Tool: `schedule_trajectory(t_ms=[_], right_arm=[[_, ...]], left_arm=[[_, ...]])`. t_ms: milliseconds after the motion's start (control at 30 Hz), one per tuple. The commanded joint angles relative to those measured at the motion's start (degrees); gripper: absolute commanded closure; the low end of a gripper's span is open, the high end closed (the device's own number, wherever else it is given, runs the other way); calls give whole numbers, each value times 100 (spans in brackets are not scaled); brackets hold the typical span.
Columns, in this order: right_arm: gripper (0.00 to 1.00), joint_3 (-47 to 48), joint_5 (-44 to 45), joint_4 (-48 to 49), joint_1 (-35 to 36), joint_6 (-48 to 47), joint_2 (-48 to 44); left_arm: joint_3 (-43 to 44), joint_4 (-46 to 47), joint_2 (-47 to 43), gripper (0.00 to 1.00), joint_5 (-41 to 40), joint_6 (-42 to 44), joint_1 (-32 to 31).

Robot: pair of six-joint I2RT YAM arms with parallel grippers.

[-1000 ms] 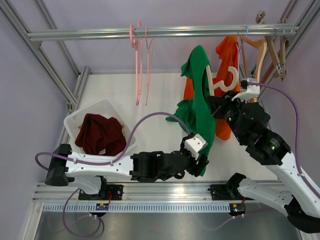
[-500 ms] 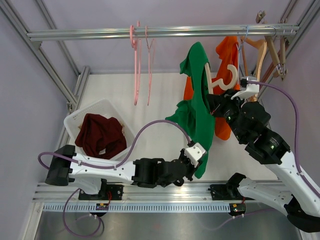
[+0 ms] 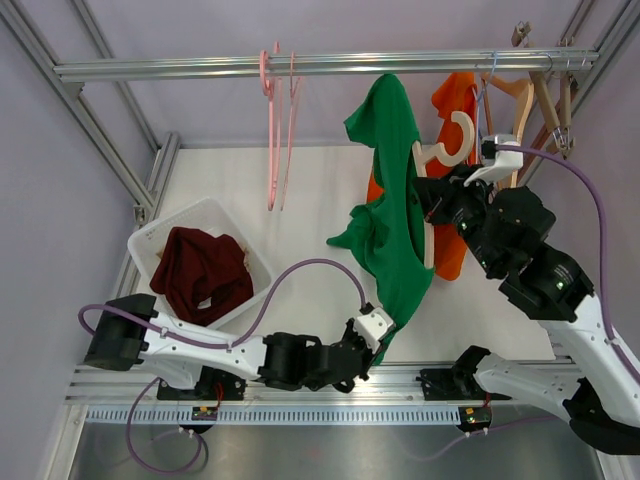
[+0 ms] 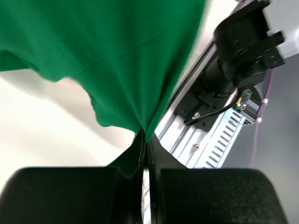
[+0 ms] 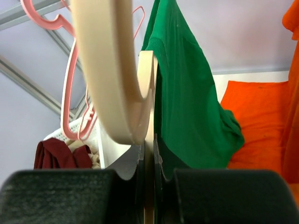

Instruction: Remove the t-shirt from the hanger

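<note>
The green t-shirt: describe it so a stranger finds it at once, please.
Find the metal rail, then look right of the pink hangers. The green t-shirt drapes from a cream hanger down to the left fingers pinching its hem. The garment behind it is orange.

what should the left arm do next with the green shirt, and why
Probably draw the left gripper farther away from the cream hanger. It is shut on the hem of the green t-shirt, the right gripper clamps the hanger, and the shirt's top is draped over that hanger, not yet off.
</note>
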Motion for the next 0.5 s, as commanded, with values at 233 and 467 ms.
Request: schedule_trajectory(t_ms=[233,467], right_arm=[[100,1942,-575,-816,33,-439,-225],[100,2188,-1110,-1009,33,-413,-550]], left_arm=[[-453,-252,-520,100,-172,-172,-111],[-296,-955,-914,100,-584,13,-119]])
